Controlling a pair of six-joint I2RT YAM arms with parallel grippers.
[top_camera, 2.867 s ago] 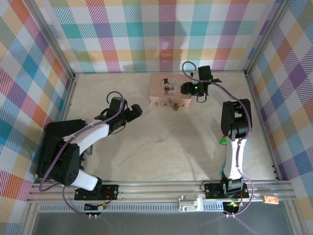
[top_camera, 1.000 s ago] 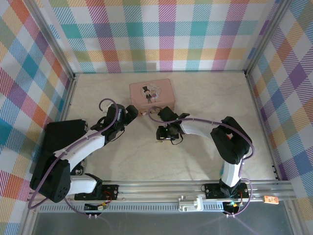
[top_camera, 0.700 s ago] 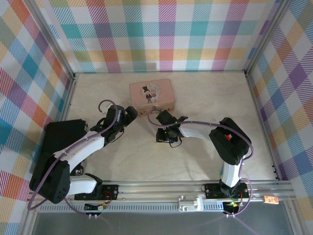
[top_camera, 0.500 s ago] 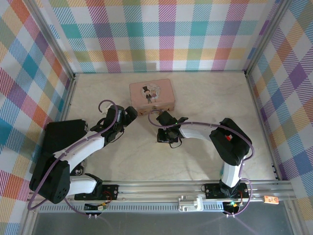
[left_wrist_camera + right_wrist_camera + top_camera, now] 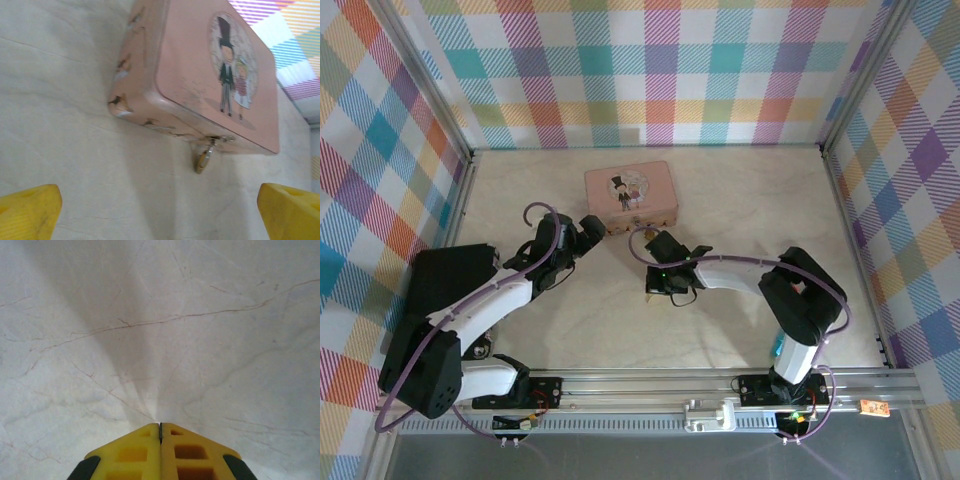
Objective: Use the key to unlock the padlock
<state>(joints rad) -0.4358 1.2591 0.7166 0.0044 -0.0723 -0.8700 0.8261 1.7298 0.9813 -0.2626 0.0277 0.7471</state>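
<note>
The tiny brass padlock point(image 5: 202, 161) hangs from the clasp on the front of the pink tin point(image 5: 200, 85) and shows small in the top view point(image 5: 643, 232). My left gripper point(image 5: 160, 215) is open and raised above the table, its yellow fingertips point(image 5: 30, 210) spread wide, a short way in front of the padlock; in the top view it point(image 5: 586, 236) sits left of the tin's front corner. My right gripper point(image 5: 160, 425) is shut, tips at the table, with a thin dark sliver pinched between its pads that looks like the key. It point(image 5: 653, 291) lies in front of the tin.
The pink tin point(image 5: 630, 194) with the cartoon couple stands at the back middle of the marbled table point(image 5: 720, 330). Checked walls close in the left, back and right sides. Open tabletop lies to the right and towards the near rail.
The tin was shifted left and the right arm came from the back down to the key's spot. Over the last second the right gripper slid slightly nearer and right. The left arm hardly moved.
</note>
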